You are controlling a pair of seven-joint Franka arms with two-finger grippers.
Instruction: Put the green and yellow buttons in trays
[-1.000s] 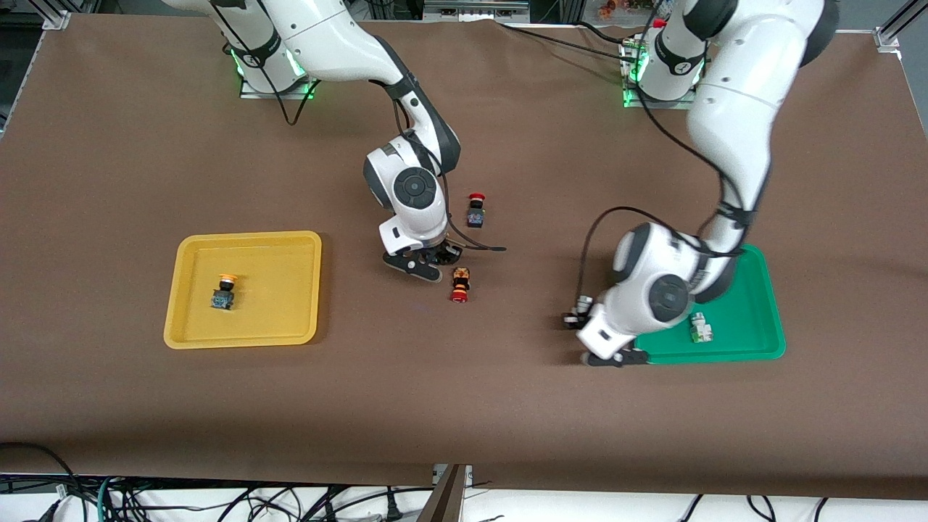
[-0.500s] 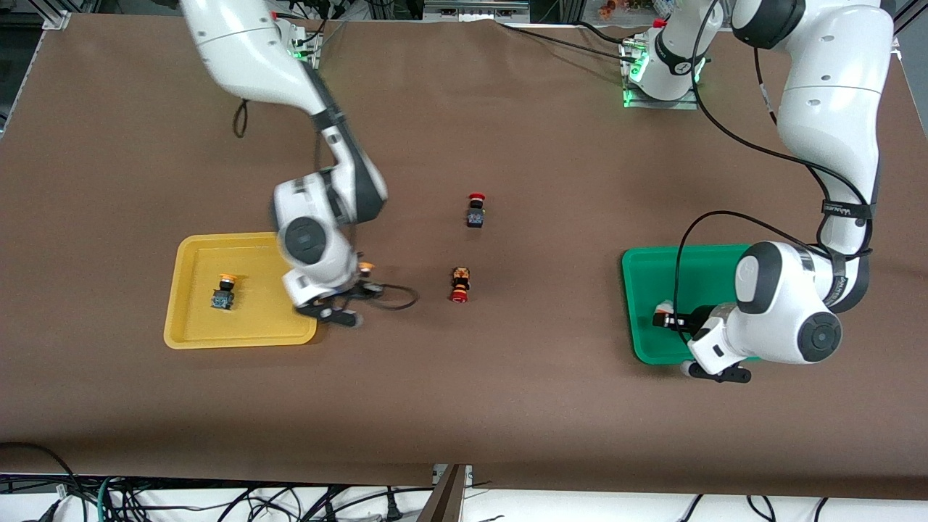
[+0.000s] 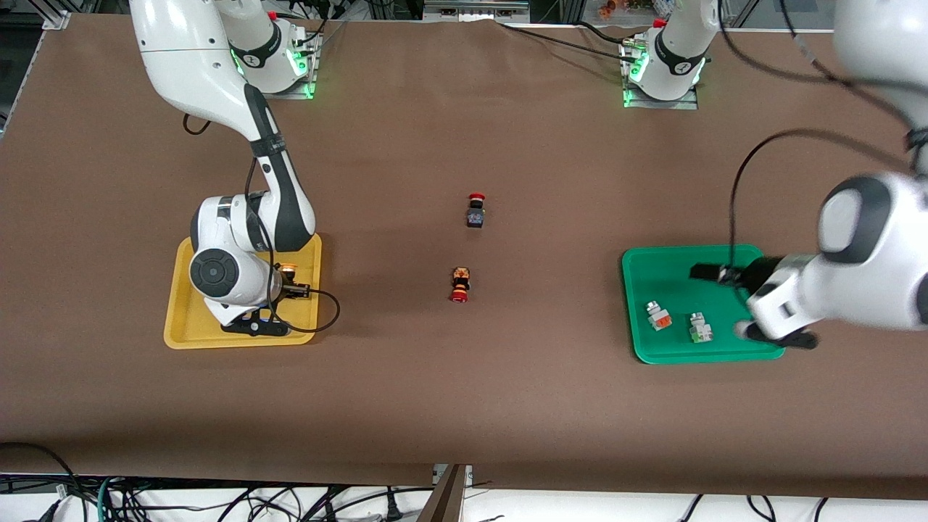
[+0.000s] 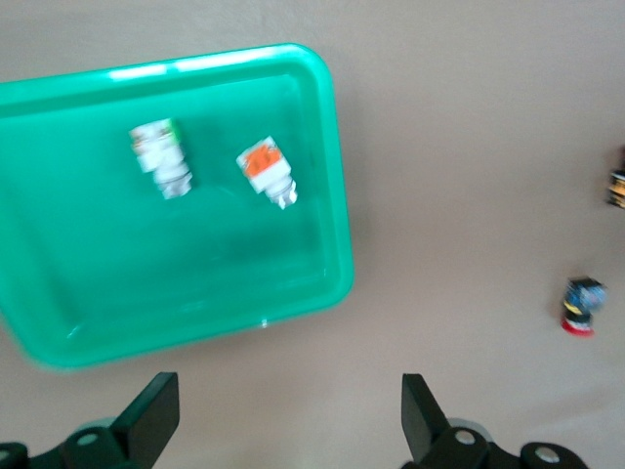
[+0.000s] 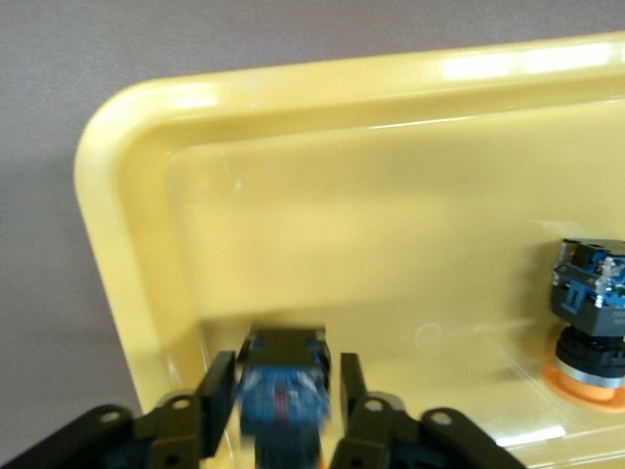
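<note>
Right gripper (image 5: 283,415) clamped on a yellow button (image 5: 283,391) by its blocky body, low over the yellow tray (image 3: 181,326). Looks light, rigid, slick-capped. Left gripper (image 4: 288,430) spread, empty above the green tray (image 4: 322,147), waiting.

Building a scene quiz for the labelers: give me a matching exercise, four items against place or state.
Items:
1. orange-faced white button
2. left gripper
3. right gripper
4. red-capped buttons

States:
A. open, holding nothing
B. on bare table between the trays
C. lying in the green tray
D. shut on a yellow button over the yellow tray

Pairs: 1-C, 2-A, 3-D, 4-B
</note>
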